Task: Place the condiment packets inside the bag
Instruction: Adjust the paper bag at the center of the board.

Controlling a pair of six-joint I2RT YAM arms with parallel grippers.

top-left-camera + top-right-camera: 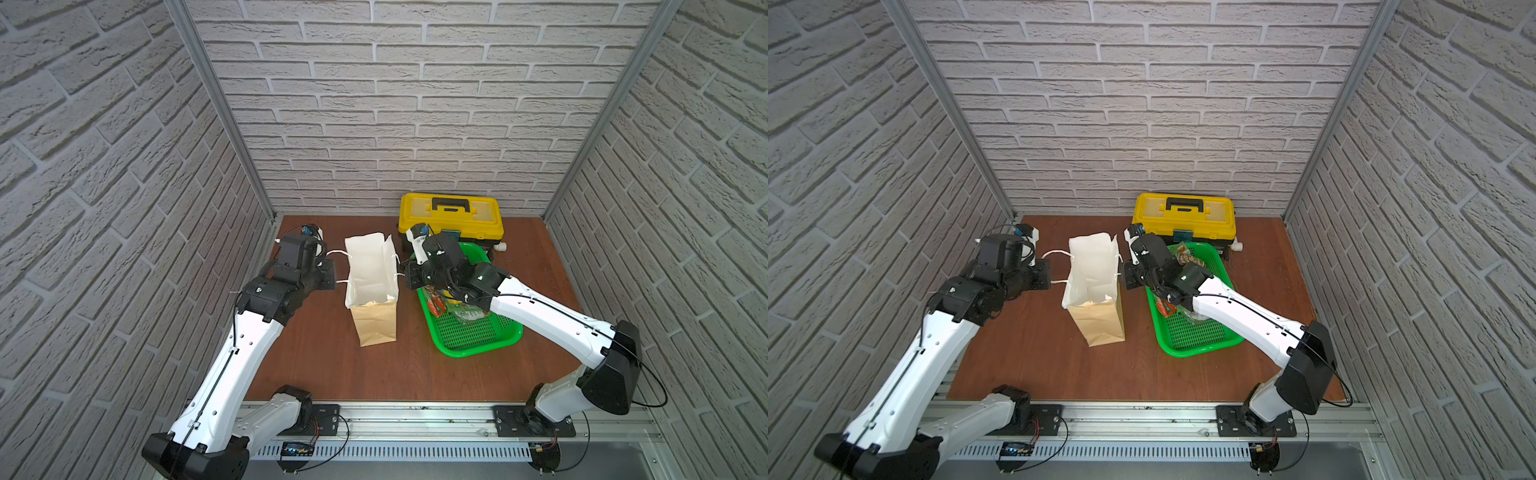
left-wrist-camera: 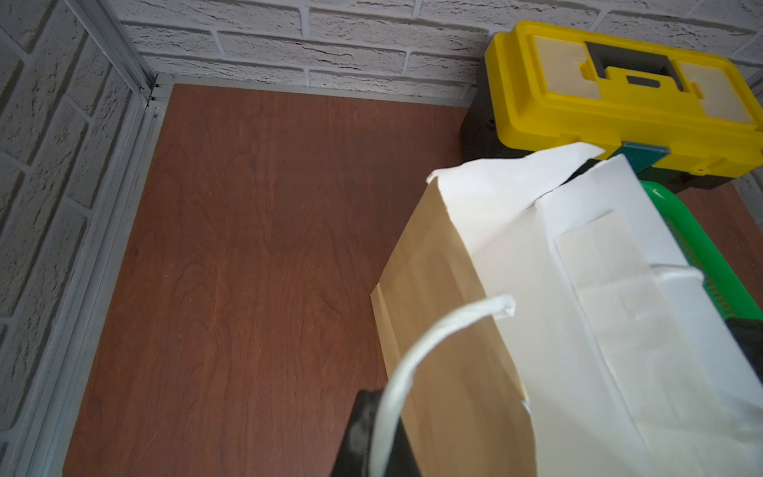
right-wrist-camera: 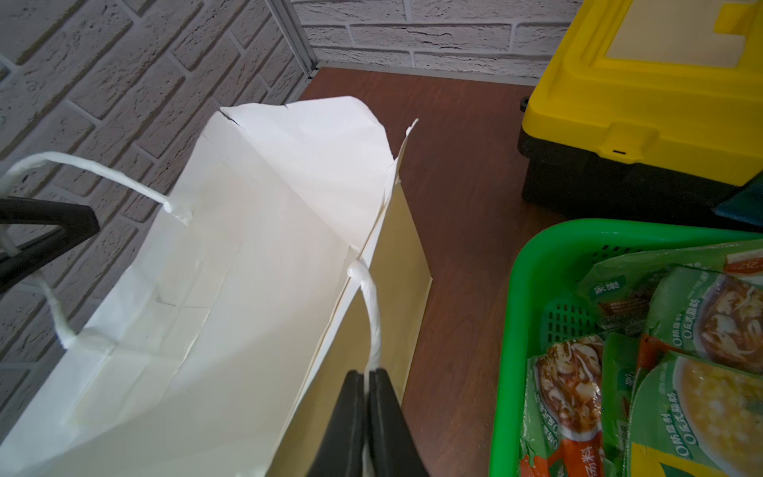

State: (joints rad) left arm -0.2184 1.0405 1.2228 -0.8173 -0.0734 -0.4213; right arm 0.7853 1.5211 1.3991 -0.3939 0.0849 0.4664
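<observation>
Left gripper [image 1: 332, 272] and right gripper [image 3: 366, 380] each pinch a cord handle [image 3: 369, 314]; the paper bag [image 1: 370, 266] gapes wide (white inside). Glossy packets [image 3: 681, 371] crowd the basket [image 3: 532, 268].

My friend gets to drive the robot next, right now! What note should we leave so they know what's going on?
Left hand: shut on one cord handle of the bag.
Right hand: shut on the other cord handle.
The bag stands upright on the table, its mouth held open between the hands.
Condiment packets: all the visible ones lie in the green basket, beside the bag.
Done: bag is open. No packet shows inside it.
Left: move every packet into the bag.
</observation>
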